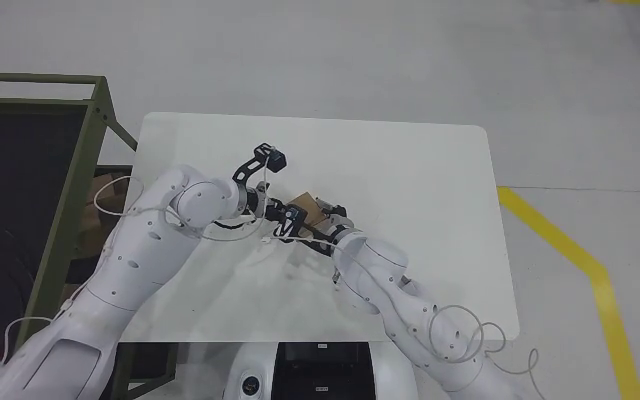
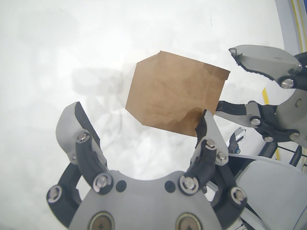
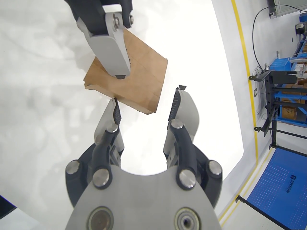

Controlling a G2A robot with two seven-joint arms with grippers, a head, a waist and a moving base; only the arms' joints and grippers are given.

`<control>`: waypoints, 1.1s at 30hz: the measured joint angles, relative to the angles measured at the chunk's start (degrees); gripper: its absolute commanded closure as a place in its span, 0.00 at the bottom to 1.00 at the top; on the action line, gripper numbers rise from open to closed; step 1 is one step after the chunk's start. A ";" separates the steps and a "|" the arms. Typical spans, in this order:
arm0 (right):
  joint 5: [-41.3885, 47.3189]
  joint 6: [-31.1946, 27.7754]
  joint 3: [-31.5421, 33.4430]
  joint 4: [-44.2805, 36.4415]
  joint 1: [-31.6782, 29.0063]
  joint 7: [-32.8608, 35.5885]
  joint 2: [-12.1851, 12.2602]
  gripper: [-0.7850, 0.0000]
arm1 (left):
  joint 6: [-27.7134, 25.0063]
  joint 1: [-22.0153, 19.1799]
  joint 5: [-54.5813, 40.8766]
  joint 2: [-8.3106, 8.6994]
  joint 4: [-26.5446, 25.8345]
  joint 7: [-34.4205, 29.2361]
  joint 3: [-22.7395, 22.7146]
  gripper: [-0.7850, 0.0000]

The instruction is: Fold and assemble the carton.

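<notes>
A small brown carton (image 1: 311,207) lies on the white table (image 1: 420,170) near its middle, opened up into a box shape. My left gripper (image 2: 141,110) is open over it; one finger (image 3: 112,53) rests on the carton's (image 3: 144,84) top face and the other stands over bare table. Open as well, my right gripper (image 3: 146,102) faces the carton's near edge, with one fingertip (image 3: 115,111) touching that edge. The carton's (image 2: 175,96) corner lies between the right gripper's fingers (image 2: 259,58). In the top view both grippers meet at the carton, the left (image 1: 285,213) beside the right (image 1: 328,222).
A green metal frame (image 1: 60,150) holding cardboard stands off the table's left side. A yellow line (image 1: 590,270) runs over the floor on the right. Bare table lies behind and to the right of the carton.
</notes>
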 measured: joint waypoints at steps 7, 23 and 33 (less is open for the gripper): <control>-0.26 -0.06 0.20 0.08 -0.22 -0.17 -0.16 0.46 | -1.74 -0.47 -3.05 -0.36 1.71 1.01 0.34 0.00; -0.97 0.29 0.47 0.21 -0.42 0.28 -0.63 0.44 | -2.59 -2.03 -4.03 -1.06 4.25 2.04 1.75 0.12; -1.49 0.72 0.75 0.14 -0.76 0.32 -0.88 0.46 | -3.13 -2.57 -4.16 -1.32 4.31 1.60 2.41 0.12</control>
